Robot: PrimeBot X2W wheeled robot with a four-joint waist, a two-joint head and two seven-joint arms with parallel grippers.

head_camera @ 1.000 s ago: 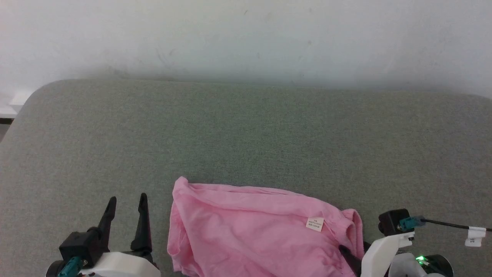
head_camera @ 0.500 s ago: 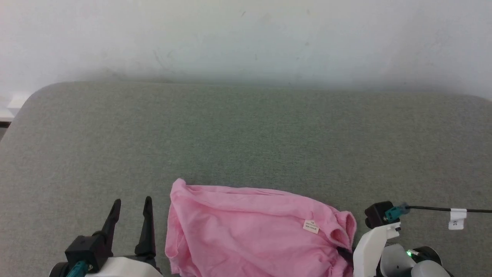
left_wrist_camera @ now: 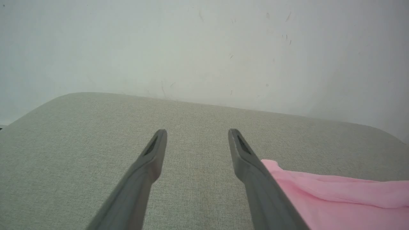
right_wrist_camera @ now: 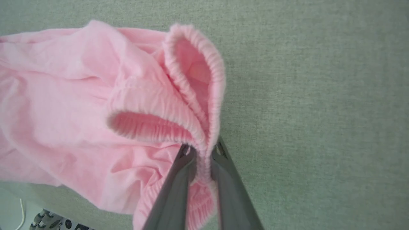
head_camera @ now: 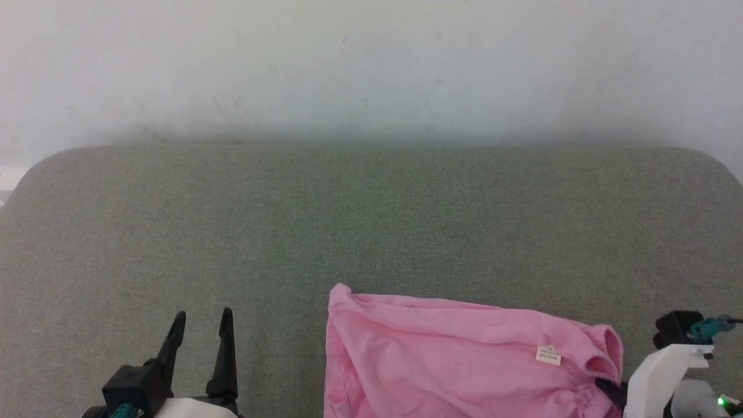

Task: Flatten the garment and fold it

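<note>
The right hand point(right_wrist_camera: 202, 150) is clamped on the garment point(head_camera: 453, 354) at its right-end waistband point(right_wrist_camera: 219, 83). The left hand point(head_camera: 203, 314), spread and empty, sits left of the garment's free left end.

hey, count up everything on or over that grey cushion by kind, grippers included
Pink garment: 1
White sewn-in label: 1
Grippers: 2 (left gripper open, right gripper shut on the garment's waistband)
Total: 4

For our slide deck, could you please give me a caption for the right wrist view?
Right pincer shut on the gathered waistband of the pink garment, crumpled on a grey-green fabric surface.
</note>
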